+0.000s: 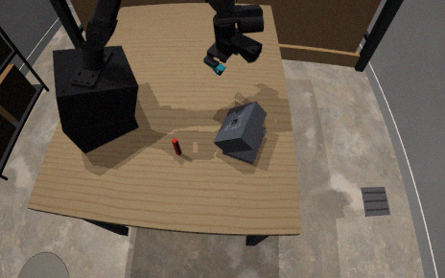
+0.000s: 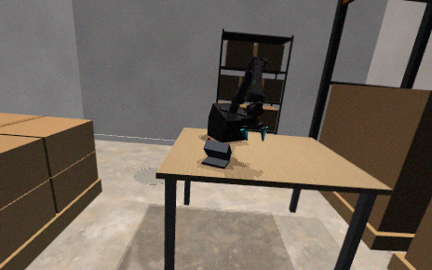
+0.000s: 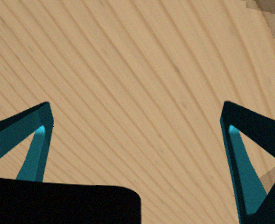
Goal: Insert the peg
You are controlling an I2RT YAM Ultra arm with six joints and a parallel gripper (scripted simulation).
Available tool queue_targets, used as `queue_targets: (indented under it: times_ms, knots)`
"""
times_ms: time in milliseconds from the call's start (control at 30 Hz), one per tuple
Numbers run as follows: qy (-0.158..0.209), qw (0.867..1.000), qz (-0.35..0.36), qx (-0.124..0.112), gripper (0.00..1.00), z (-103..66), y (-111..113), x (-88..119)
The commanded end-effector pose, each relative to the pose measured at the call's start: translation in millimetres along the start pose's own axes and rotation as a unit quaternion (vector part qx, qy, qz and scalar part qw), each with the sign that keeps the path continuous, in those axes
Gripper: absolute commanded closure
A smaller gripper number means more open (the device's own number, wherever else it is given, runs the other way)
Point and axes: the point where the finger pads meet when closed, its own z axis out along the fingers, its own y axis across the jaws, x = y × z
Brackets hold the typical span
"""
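Top view: gripper (image 1: pixel 214 64) wide open, holding nothing; peg (image 1: pixel 176 147) stands upright, so a sloppy approach could topple it.

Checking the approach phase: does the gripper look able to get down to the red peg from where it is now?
Probably yes. The gripper is open and empty, above bare table. The red peg stands alone, apart from the sloped panel block and the arm's black base, with nothing between.

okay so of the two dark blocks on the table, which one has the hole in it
The smaller grey block with the sloped panel, right of the red peg, has the hole in its top face. The big black block is the arm's pedestal.
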Motion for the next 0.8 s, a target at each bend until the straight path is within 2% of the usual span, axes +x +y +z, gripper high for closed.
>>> queue_targets:
  times_ms: [0, 33, 100, 500, 567, 600, 633, 767]
  knots:
    - [-0.009, 1.000, -0.027, 0.000, 0.00, 1.4, -8.8, -8.2]
    - [-0.025, 0.999, -0.036, -0.008, 0.00, -8.0, -4.5, -18.7]
    - [-0.014, 0.999, -0.031, 0.009, 0.00, 0.3, -28.9, -17.3]
    - [-0.027, 0.998, -0.043, 0.045, 0.00, -8.3, -110.0, -41.6]
    - [-0.027, 0.998, -0.043, 0.045, 0.00, -8.3, -110.0, -41.6]
    - [-0.044, 0.997, -0.052, 0.041, 0.00, -17.3, -107.6, -52.3]
    - [-0.030, 0.997, -0.046, 0.050, 0.00, -11.2, -122.6, -44.3]
    - [-0.030, 0.997, -0.048, 0.061, 0.00, -14.3, -149.9, -46.6]
